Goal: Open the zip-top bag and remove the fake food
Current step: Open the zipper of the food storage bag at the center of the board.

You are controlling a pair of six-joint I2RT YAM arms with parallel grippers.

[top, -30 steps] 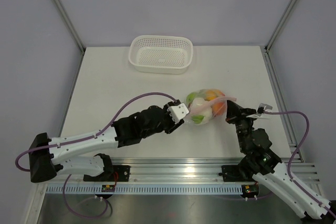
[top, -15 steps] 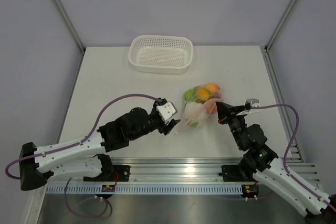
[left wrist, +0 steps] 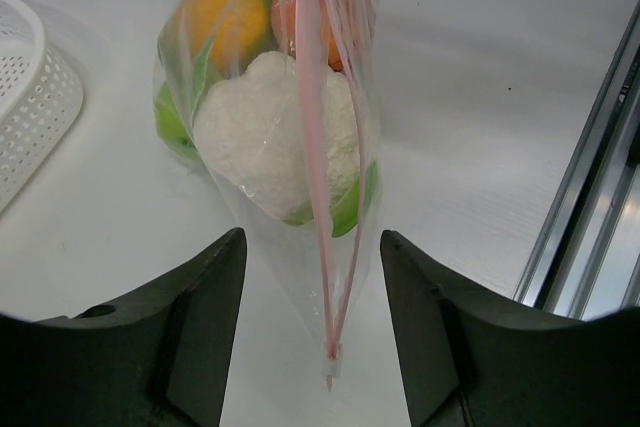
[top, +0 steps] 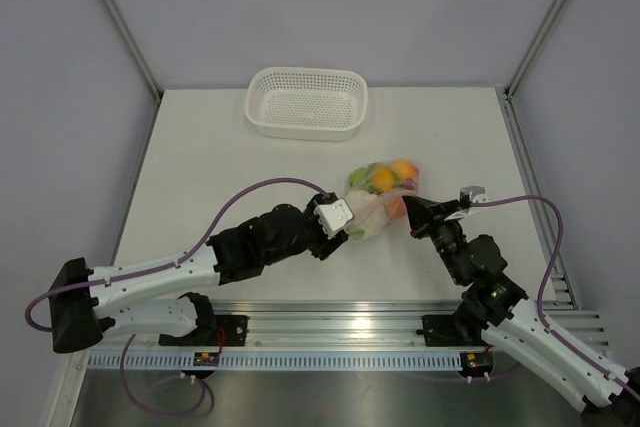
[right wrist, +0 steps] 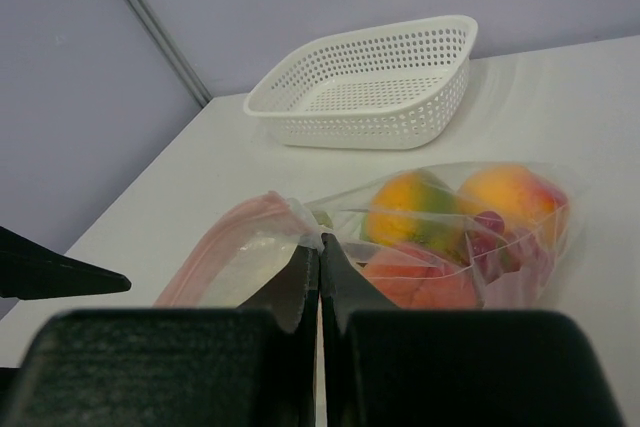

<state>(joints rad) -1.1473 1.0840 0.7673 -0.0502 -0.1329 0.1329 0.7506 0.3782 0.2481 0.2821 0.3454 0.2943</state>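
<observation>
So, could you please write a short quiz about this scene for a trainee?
1. True or false: the right gripper is shut on the zip-top bag.
2. Which piece inside the bag lies nearest the left gripper? A. a banana. B. the white cauliflower. C. a carrot.
3. Fill in the missing word: the jaws of the left gripper stand ___, one on each side of the pink zip strip.

Key: 1 true; 2 B; 3 open.
</observation>
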